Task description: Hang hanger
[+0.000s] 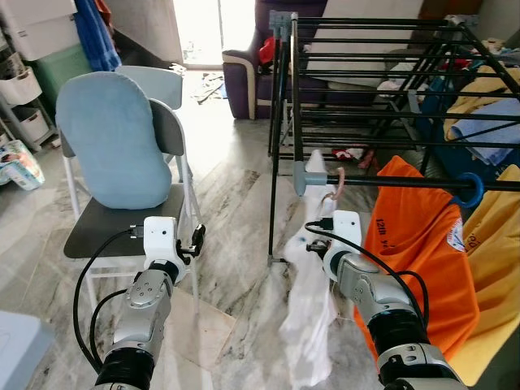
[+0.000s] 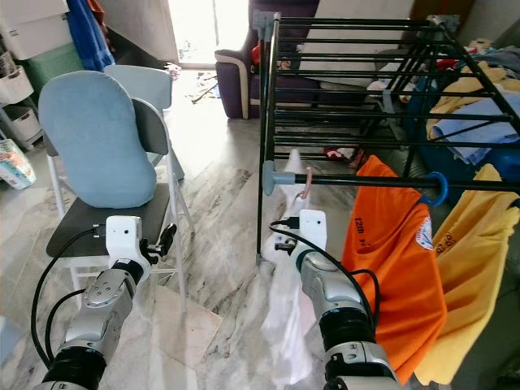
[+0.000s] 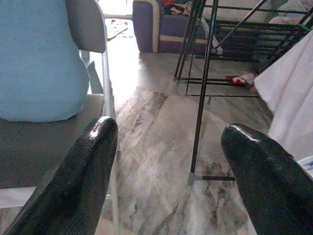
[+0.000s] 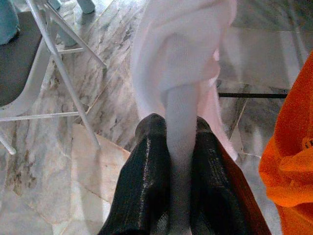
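Note:
A pink hanger hook (image 1: 337,180) sits over the front rail (image 1: 406,184) of the black drying rack, near its left end. A white garment (image 1: 309,325) droops from that hanger toward the floor. My right gripper (image 4: 180,147) is shut on a fold of this white garment (image 4: 181,58) just below the rail, and the cloth hides the hanger's body. My left gripper (image 3: 166,147) is open and holds nothing; it hovers low beside the front edge of the chair seat (image 1: 97,231), left of the rack.
An orange shirt (image 1: 414,244) and a yellow shirt (image 1: 496,268) hang on the same rail to the right, by a blue hook (image 1: 471,188). A chair with a blue cushion (image 1: 114,142) stands at left. A purple sofa (image 1: 244,73) lies behind, with marble floor (image 1: 236,211) between.

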Motion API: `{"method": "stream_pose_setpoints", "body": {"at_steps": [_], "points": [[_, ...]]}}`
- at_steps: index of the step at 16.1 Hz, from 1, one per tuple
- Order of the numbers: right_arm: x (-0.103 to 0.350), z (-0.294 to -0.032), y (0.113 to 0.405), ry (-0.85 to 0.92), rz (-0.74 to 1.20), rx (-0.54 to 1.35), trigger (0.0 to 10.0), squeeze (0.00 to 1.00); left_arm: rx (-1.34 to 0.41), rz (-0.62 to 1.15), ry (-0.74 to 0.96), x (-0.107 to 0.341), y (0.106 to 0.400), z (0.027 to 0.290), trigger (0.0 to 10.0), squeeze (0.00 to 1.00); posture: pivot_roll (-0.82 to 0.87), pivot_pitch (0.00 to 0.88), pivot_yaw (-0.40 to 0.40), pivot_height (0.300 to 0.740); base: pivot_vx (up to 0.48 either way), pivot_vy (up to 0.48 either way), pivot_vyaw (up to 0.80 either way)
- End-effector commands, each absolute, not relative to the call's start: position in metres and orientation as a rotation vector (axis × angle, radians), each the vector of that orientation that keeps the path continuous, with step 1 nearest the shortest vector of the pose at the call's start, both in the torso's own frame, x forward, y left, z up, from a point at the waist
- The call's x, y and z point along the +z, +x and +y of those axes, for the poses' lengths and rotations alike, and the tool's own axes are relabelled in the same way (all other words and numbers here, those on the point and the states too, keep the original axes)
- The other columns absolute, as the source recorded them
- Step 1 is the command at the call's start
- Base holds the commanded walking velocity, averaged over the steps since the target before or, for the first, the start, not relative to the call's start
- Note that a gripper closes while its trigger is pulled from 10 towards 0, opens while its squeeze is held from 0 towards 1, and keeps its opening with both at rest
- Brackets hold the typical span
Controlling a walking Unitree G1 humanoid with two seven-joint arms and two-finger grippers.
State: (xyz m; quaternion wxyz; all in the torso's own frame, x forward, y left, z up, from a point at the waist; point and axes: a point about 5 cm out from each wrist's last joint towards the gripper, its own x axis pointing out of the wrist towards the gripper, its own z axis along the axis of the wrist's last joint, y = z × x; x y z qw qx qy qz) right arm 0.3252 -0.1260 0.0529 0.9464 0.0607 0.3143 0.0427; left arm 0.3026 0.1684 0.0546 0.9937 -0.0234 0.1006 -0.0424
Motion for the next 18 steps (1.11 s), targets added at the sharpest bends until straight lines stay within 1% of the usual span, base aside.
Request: {"method": "stream_pose_setpoints", "body": {"at_steps": [1, 2, 3, 5, 7, 8, 9, 10, 12, 14, 15, 18], "points": [[0.042, -0.122, 0.318, 0.116, 0.706, 0.107, 10.0, 0.0, -0.09, 0.2, -0.037, 0.058, 0.307, 0.167, 10.0, 0.0, -0.09, 0.0, 0.015, 0.74, 0.0, 0.0, 0.0], [0.041, -0.123, 0.317, 0.121, 0.708, 0.108, 10.0, 0.13, -0.09, 0.201, -0.037, 0.058, 0.307, 0.167, 10.0, 0.0, -0.09, 0.0, 0.015, 0.74, 0.0, 0.0, 0.0], [0.041, -0.124, 0.317, 0.132, 0.708, 0.108, 10.0, 1.0, -0.091, 0.202, -0.036, 0.058, 0.307, 0.167, 10.0, 0.0, -0.09, 0.0, 0.015, 0.74, 0.0, 0.0, 0.0], [0.046, -0.132, 0.319, 0.1, 0.654, 0.09, 10.0, 1.0, -0.09, 0.201, -0.032, 0.058, 0.307, 0.168, 10.0, 0.0, -0.09, 0.0, 0.016, 0.74, 0.0, 0.0, 0.0], [0.057, -0.15, 0.319, -0.019, 0.512, 0.05, 10.0, 1.0, -0.077, 0.192, -0.013, 0.06, 0.304, 0.171, 10.0, 0.0, -0.08, 0.0, 0.017, 0.74, 0.0, 0.0, 0.0], [0.061, -0.155, 0.316, -0.033, 0.479, 0.047, 10.0, 1.0, -0.06, 0.187, 0.005, 0.063, 0.301, 0.175, 10.0, 0.0, -0.08, 0.0, 0.023, 0.74, 0.0, 0.0, 0.0], [0.068, -0.159, 0.314, -0.059, 0.427, 0.056, 10.0, 1.0, -0.053, 0.176, 0.002, 0.066, 0.295, 0.179, 10.0, 0.0, -0.08, 0.0, 0.025, 0.74, 0.0, 0.0, 0.0], [0.081, -0.167, 0.312, -0.092, 0.328, 0.05, 10.0, 1.0, -0.033, 0.172, 0.008, 0.065, 0.278, 0.186, 10.0, 0.0, -0.07, 0.0, 0.027, 0.74, 0.0, 0.0, 0.0], [0.087, -0.172, 0.307, -0.102, 0.271, 0.017, 10.0, 1.0, -0.006, 0.175, -0.002, 0.062, 0.266, 0.188, 10.0, 0.0, -0.07, 0.0, 0.051, 0.74, 0.0, 0.0, 0.0], [0.093, -0.172, 0.298, -0.103, 0.218, 0.001, 10.0, 1.0, -0.033, 0.177, -0.024, 0.068, 0.263, 0.178, 10.0, 0.0, -0.08, 0.0, 0.082, 0.74, 0.0, 0.0, 0.0], [0.096, -0.178, 0.289, -0.11, 0.187, -0.037, 10.0, 1.0, -0.071, 0.165, -0.043, 0.071, 0.264, 0.166, 10.0, 0.0, -0.11, 0.0, 0.108, 0.74, 0.0, 0.0, 0.0], [0.087, -0.185, 0.277, -0.101, 0.208, -0.077, 10.0, 1.0, -0.1, 0.183, -0.043, 0.067, 0.265, 0.156, 10.0, 0.0, -0.12, 0.0, 0.107, 0.74, 0.0, 0.0, 0.0]]}}
